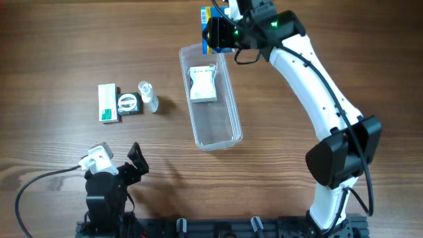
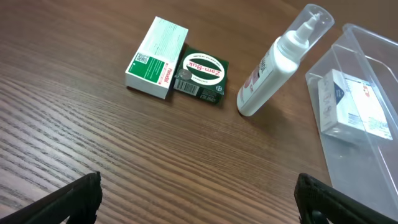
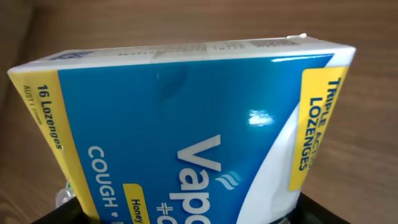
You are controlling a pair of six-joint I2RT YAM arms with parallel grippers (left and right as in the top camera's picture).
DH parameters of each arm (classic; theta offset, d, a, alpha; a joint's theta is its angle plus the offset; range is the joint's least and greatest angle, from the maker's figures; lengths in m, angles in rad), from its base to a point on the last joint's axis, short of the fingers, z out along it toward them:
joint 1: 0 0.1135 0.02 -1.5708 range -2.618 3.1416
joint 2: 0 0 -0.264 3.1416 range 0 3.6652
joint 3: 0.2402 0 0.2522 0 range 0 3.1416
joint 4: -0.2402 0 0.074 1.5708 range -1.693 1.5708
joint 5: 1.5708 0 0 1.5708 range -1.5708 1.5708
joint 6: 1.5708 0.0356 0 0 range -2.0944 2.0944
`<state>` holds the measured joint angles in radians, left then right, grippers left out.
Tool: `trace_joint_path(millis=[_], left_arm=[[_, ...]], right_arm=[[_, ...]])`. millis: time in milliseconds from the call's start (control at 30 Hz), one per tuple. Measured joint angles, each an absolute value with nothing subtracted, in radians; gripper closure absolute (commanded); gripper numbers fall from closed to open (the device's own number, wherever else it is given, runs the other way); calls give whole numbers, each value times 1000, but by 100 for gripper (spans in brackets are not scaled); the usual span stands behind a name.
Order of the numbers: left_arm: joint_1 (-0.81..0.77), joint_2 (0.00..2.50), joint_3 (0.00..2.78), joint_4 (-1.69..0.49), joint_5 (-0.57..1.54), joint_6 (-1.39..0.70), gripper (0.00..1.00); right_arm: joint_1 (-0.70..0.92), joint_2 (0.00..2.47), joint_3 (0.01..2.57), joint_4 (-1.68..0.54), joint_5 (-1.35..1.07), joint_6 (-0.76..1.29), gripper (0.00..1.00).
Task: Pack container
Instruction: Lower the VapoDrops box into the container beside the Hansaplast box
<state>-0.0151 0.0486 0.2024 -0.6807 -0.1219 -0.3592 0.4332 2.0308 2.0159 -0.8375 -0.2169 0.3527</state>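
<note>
Right tool [image 1: 218, 31] clenched on blue lozenge box [image 3: 186, 143], container [image 1: 235, 116] end just beneath; left tool [image 2: 199, 208] released, over bench [image 2: 93, 124].

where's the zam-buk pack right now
In the overhead view the Zam-Buk pack lies on the table left of the container, between the green-and-white box and the spray bottle.
</note>
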Motion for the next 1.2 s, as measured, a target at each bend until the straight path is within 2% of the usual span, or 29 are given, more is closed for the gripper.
trace_joint_path(millis=[200,500,600,1200], left_arm=[[-15,49,202,-681,-122,-359,0],[-15,49,202,-681,-122,-359,0],[-15,49,202,-681,-122,-359,0],[-15,49,202,-681,-122,-359,0]], right_arm=[[439,2112,2145,-949,-216,337,47],[528,2189,2150,-1065,-198,334,46],[556,2232,2150,-1090,-181,334,44],[559,2370,2150,-1048,-136,350,44]])
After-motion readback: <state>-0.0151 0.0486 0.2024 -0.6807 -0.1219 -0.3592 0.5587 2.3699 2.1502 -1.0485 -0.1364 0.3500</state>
